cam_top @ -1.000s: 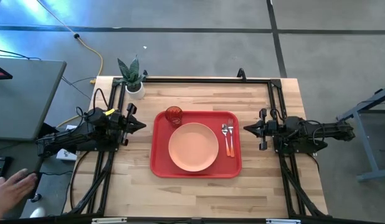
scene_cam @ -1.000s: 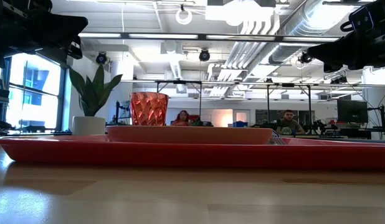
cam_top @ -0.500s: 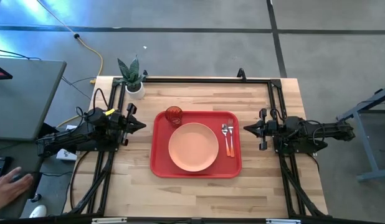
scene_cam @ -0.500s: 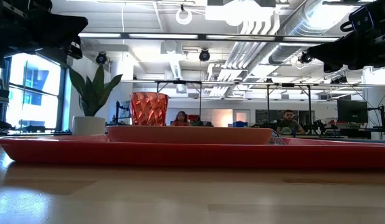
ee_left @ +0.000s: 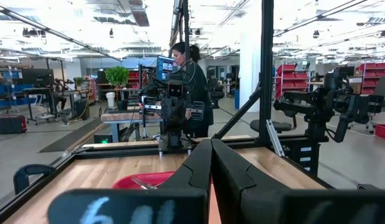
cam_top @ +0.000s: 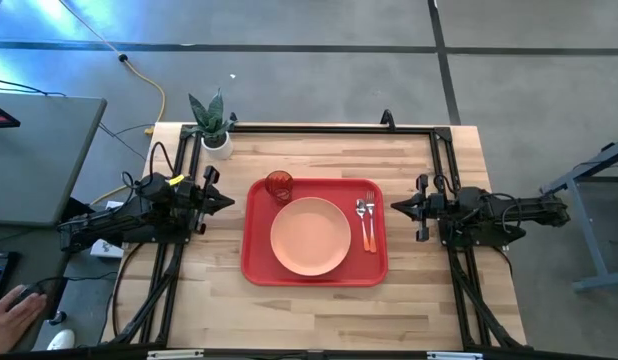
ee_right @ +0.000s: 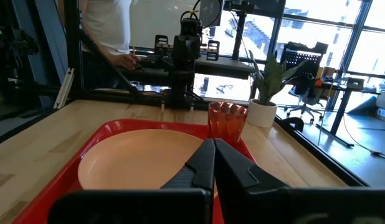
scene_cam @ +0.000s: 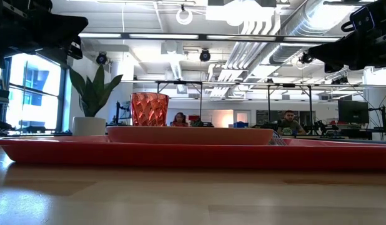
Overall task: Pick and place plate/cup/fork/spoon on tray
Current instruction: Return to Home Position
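Observation:
The red tray (cam_top: 257,262) lies in the table's middle. On it rest the salmon-pink plate (cam_top: 310,236), the red-orange cup (cam_top: 279,184) upright at its far left corner, and the fork (cam_top: 371,222) and spoon (cam_top: 362,217) side by side along its right side. My left gripper (cam_top: 229,200) is shut and empty, left of the tray. My right gripper (cam_top: 394,207) is shut and empty, right of the tray. The plate (ee_right: 142,163) and cup (ee_right: 228,122) also show in the right wrist view.
A white pot with a green plant (cam_top: 213,128) stands at the table's far left corner. A black frame (cam_top: 319,128) runs along the far edge and both sides. A person's hand (cam_top: 11,308) shows off the table at the near left. Bare wood lies in front of the tray.
Both arms and the things on the tray have kept still. The person's hand off the table's near left has drawn back toward the picture's lower left corner.

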